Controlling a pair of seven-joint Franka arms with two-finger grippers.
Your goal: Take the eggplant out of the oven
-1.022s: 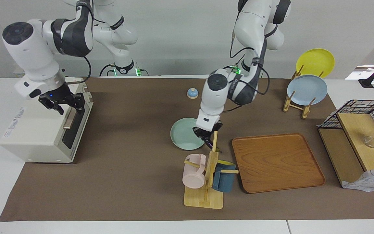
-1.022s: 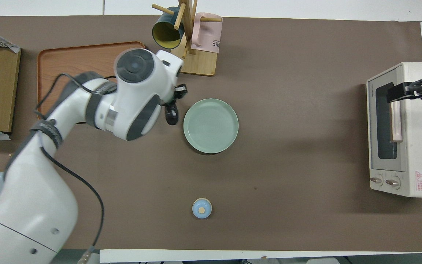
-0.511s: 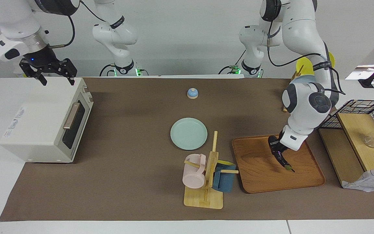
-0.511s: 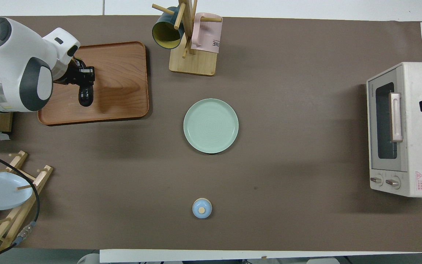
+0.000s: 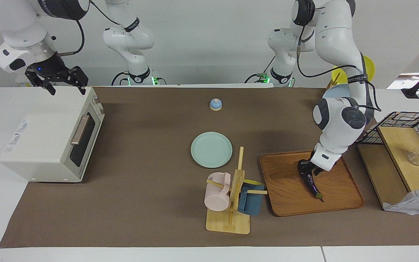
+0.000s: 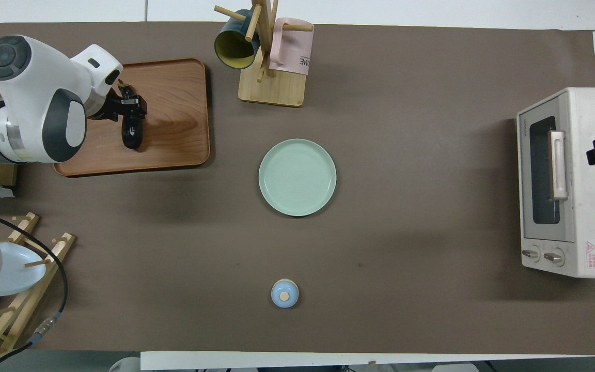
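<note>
The dark purple eggplant (image 5: 313, 185) lies on the tray, let go between my left gripper's opening fingers. Its greenish tip is on the wooden tray (image 5: 344, 203). In the overhead view the eggplant (image 6: 132, 133) is on the tray and the left gripper (image 6: 131, 106) over it. The cream-white oven (image 5: 46, 145) stands at the right arm's end of the table with its door shut, as the overhead view (image 6: 592, 206) also shows. My right gripper (image 5: 66, 86) is open and empty above the oven's top.
A green plate (image 5: 211, 149) lies mid-table. A wooden mug rack (image 5: 231, 214) with a pink and a blue mug stands beside the tray. A small blue bell (image 5: 215, 104) sits nearer the robots. A plate rack (image 5: 335, 118) and a wooden shelf with wire basket (image 5: 402, 156) are at the left arm's end.
My left gripper carried the eggplant from beside the green plate to over the tray, then lowered it. My right gripper rose from the oven's handle to above the oven's top.
</note>
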